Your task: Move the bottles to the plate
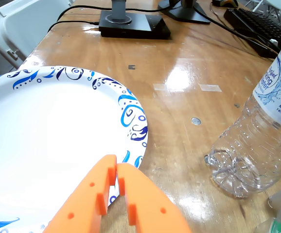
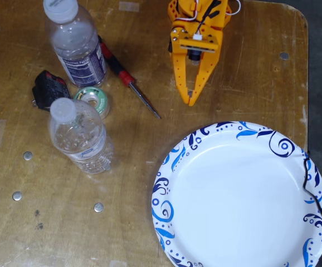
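The plate (image 2: 244,194) is a large white paper plate with blue swirls on its rim, at the lower right of the fixed view and at the left of the wrist view (image 1: 38,141); it holds nothing. Two clear bottles with white caps stand upright at the left of the fixed view: the dark-label bottle (image 2: 78,47) at the top, the pale-label bottle (image 2: 78,136) below it. The pale-label bottle also shows at the right of the wrist view (image 1: 257,141). My orange gripper (image 2: 190,102) is shut and empty, well above the table, its tips just short of the plate's rim.
A red-handled screwdriver (image 2: 125,75), a green tape roll (image 2: 92,100) and a small black object (image 2: 48,88) lie between the bottles. In the wrist view a black monitor base (image 1: 133,24), cables and a keyboard (image 1: 259,24) sit at the table's far end.
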Motion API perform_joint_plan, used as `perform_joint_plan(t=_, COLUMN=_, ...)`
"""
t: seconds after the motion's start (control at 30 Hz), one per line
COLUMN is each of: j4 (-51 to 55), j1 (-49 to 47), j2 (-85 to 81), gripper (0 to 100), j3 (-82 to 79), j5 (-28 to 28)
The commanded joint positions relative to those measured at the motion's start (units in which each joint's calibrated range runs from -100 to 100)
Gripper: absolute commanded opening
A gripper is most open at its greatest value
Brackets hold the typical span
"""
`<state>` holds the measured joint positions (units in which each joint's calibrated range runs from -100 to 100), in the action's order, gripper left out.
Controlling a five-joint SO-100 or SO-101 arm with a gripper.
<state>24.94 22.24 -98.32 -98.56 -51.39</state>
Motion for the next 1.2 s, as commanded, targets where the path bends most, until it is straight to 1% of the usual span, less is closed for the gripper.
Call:
perform_joint_plan(t=0.0, j4=-8.31, j1=4.44, j2=-0.41, gripper=1, j3=-0.45, j5=-0.67)
perform_joint_plan(t=0.27, j4=-8.31, j1=6.49, j2=-0.41, gripper=1, j3=-0.45, j5=-0.35)
perform_joint_plan(t=0.83, j4=-8.66, j1=6.38, j2=-0.41, gripper=1, j3=-0.36, j5=-0.72)
perform_joint_plan(t=1.03, j4=-15.36, j1=6.49, j2=-0.41, gripper=1, j3=-0.45, j5=-0.72)
perform_joint_plan(t=1.13, j4=-20.93, j1=6.49, j2=-0.41, gripper=2, j3=-0.36, j5=-0.77)
perform_joint_plan(t=1.17, j4=-22.93, j1=6.60, j2=-0.41, gripper=4, j3=-0.27, j5=-0.77)
